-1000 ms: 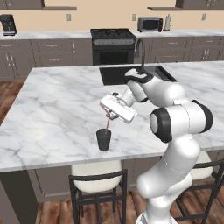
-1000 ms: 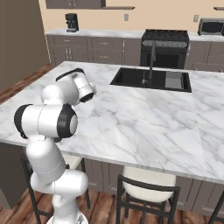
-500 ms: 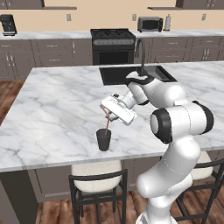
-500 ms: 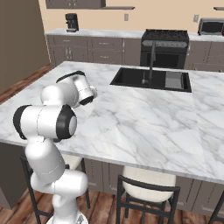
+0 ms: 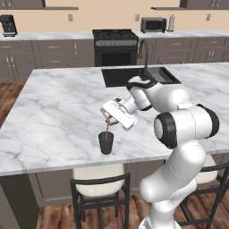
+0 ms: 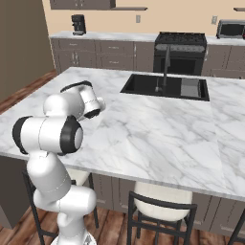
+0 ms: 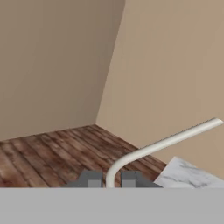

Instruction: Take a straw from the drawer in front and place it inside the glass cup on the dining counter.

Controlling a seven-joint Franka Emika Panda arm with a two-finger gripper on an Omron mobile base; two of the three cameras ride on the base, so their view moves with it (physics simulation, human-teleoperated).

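Observation:
On the white marble dining counter (image 5: 58, 112), near its front edge, stands the dark glass cup (image 5: 106, 143). Directly above it my gripper (image 5: 107, 120) is shut on the thin pinkish-red straw (image 5: 107, 127). The straw hangs nearly upright with its lower end at the cup's mouth. In the hand view a pale bent straw (image 7: 166, 142) runs out from between the dark fingertips (image 7: 92, 178) of my gripper (image 7: 110, 180). The drawer is out of view.
A black sink (image 5: 136, 76) with a dark faucet (image 5: 144, 53) is set in the counter behind the arm. Stools (image 5: 100, 188) stand under the front edge. A stove (image 5: 115, 44) and grey cabinets line the back wall. The counter corner (image 7: 183, 173) shows over wooden floor.
The hand with the straw has sunk slightly toward the cup. The cup and the base views have stayed put.

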